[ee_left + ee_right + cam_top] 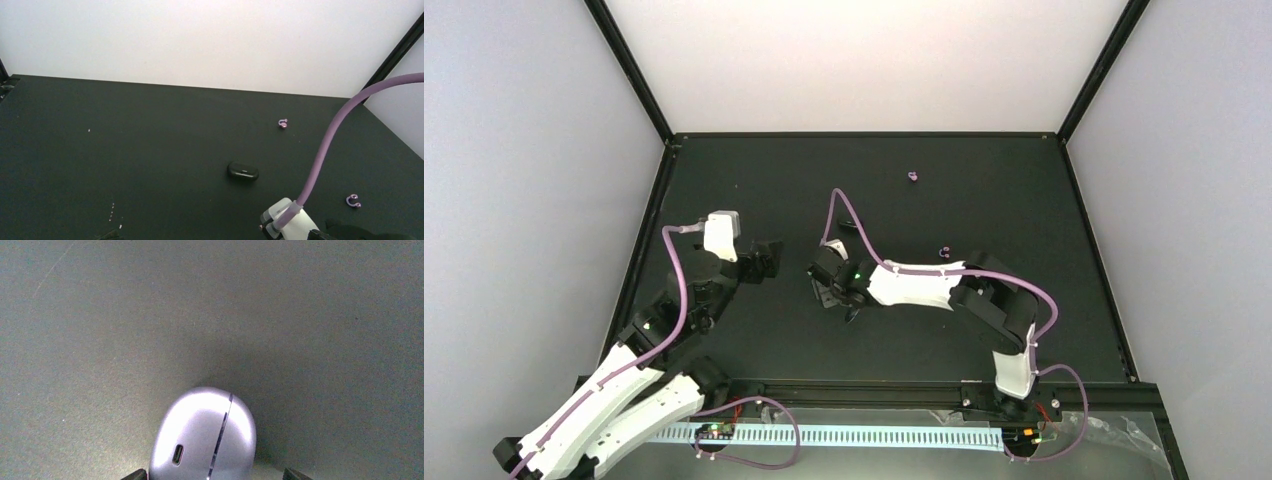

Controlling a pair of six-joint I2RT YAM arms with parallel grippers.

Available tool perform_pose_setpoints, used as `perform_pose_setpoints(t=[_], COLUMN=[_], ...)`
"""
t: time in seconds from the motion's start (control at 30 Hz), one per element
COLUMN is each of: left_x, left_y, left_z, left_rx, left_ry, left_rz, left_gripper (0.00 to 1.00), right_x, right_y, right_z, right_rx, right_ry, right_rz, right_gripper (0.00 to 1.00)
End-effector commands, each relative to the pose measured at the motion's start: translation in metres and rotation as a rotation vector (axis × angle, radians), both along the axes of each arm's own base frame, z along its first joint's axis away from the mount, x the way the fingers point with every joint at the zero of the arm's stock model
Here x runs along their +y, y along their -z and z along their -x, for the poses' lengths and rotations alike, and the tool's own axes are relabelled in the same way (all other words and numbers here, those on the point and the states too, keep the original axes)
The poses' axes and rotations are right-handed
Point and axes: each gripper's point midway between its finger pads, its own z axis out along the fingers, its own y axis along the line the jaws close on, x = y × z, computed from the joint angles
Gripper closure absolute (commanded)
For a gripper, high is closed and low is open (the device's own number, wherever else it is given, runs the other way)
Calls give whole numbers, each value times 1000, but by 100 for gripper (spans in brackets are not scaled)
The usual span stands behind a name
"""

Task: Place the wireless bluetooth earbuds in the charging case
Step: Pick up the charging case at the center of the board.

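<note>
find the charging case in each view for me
top external: charging case hidden under the right gripper.
left wrist: case not in view.
right wrist: case bottom centre, close up, closed, port toward camera.
shared landmark: the nearer earbud, to the right in top and left wrist; absent from right wrist.

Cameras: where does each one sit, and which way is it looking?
Top view: above and behind, looking down on the table; left arm, right arm show.
Left wrist: on that arm, faces the back wall across the black object, far earbud and near earbud; right arm's cable shows.
Right wrist: low, facing table and case; own fingertips show.
Only the right wrist view sees the case.
</note>
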Motion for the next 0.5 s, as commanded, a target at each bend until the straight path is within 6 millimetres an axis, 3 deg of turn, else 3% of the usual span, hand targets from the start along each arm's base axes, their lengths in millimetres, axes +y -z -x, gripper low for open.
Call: perform_pose_setpoints(t=[0.0,0.23,0.47], left_x=[-2,-3,-2], left_y=[-7,-5,-5], left_z=[0,-1,-2], left_rx=[-19,-8,-8], left_ry=[17,15,10], left_rz=[-1,-8,-7], left_gripper=[1,1,1], right_x=[7,16,7], right_y=[-1,6,13], right_z=[-9,-8,-6], right_rx=[5,12,-8], right_ry=[15,-55,-166], right_rz=[-21,2,119], right_gripper=[31,42,49])
